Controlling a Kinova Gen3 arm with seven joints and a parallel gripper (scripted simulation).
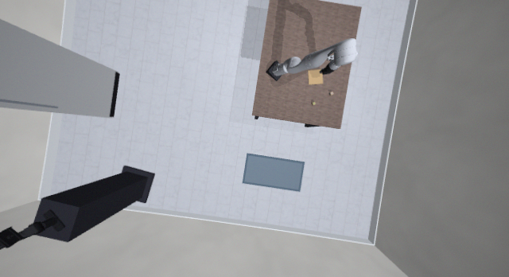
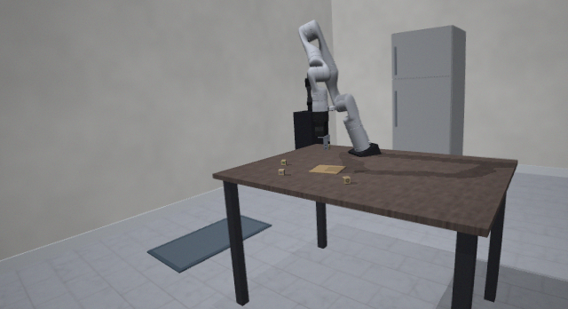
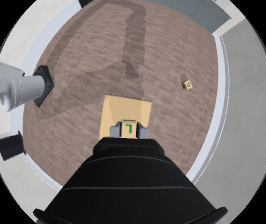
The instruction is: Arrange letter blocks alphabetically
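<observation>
Black two-finger gripper [image 1: 321, 72] [image 2: 327, 142] [image 3: 128, 127] grips small wooden block w/ green letter [image 3: 129, 129], held above tan square mat [image 1: 316, 79] [image 2: 319, 170] [image 3: 126, 106]. Other light wooden cubes [image 1: 331, 93] [image 1: 313, 103] [image 2: 283, 162] [image 2: 281, 171] [image 2: 346, 180] [image 3: 187, 85] lie off mat. Risk: release too high → block tips, letter's lost; crooked set-down → row bends.

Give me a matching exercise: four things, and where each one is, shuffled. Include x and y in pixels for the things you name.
1. block with green L [image 2: 328, 146] [image 3: 129, 129]
2. tan mat [image 1: 315, 80] [image 2: 320, 170] [image 3: 115, 106]
3. blue-grey rug [image 1: 273, 172] [image 2: 209, 242]
4. black base plate [image 1: 276, 78] [image 2: 377, 151] [image 3: 48, 75]

A. flat on the floor
B. under the arm's foot
C. between the fingers of the gripper [image 1: 321, 72] [image 2: 327, 143] [image 3: 129, 131]
D. flat on the table top

Pairs: 1-C, 2-D, 3-A, 4-B
</observation>
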